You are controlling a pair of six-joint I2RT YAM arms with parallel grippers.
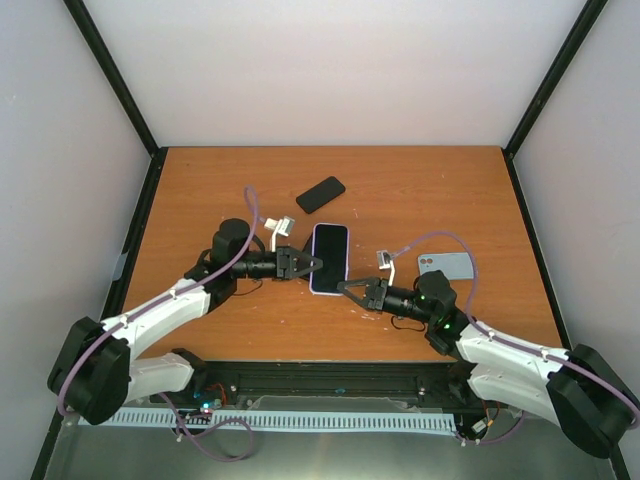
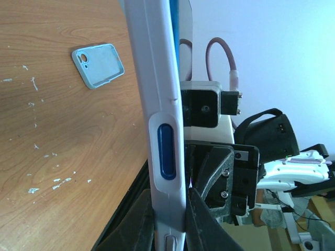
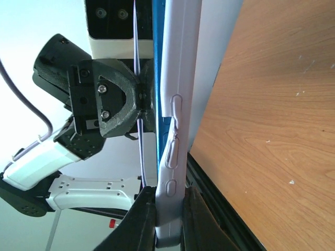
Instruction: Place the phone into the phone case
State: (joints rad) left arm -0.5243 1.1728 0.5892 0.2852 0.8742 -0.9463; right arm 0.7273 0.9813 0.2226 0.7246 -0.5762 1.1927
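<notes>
A dark-screened phone (image 1: 330, 254) with a blue edge (image 3: 158, 57) sits in a pale lavender case (image 1: 313, 282), held between both grippers above the table. My left gripper (image 1: 316, 264) is shut on the case's left edge; in the left wrist view its fingers (image 2: 201, 225) clamp the case's side (image 2: 162, 94). My right gripper (image 1: 349, 287) is shut on the case's near right corner; in the right wrist view its fingers (image 3: 144, 219) pinch the case's side with buttons (image 3: 177, 120). Whether the phone is seated all round cannot be told.
A second black phone (image 1: 320, 194) lies on the wooden table (image 1: 200, 200) behind the held one. A grey-blue empty case (image 1: 446, 265) lies to the right, also in the left wrist view (image 2: 98, 65). The table's near edge has a black rail (image 1: 340, 378).
</notes>
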